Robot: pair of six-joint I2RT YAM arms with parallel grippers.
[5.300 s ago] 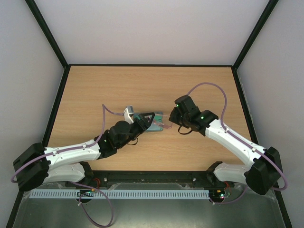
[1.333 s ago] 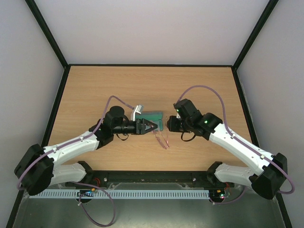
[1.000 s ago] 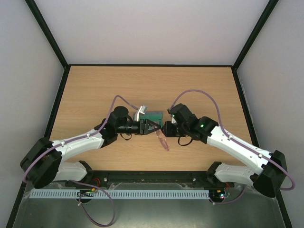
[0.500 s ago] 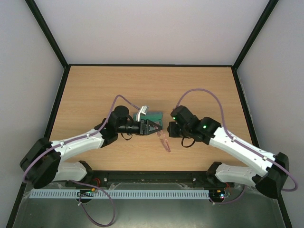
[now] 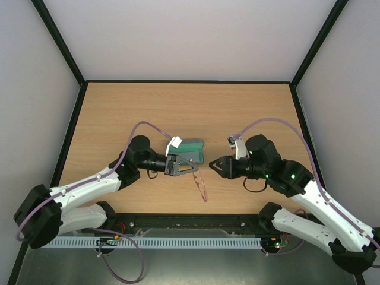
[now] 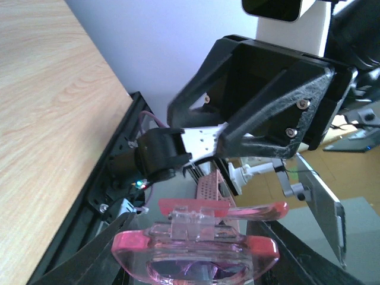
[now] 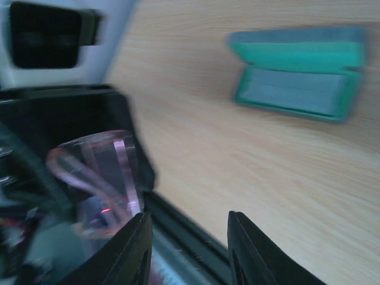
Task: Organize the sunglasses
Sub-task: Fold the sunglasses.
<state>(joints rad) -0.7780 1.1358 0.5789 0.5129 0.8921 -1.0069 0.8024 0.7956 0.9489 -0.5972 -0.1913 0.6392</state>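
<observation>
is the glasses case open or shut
Open. In the right wrist view the case has its lid swung back, both green-edged halves showing side by side.

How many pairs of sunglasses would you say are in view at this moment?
1. The pink sunglasses are gripped in the left claw, just in front of the open case. The case shows no second pair inside, and nothing suggests a hidden one.
</observation>
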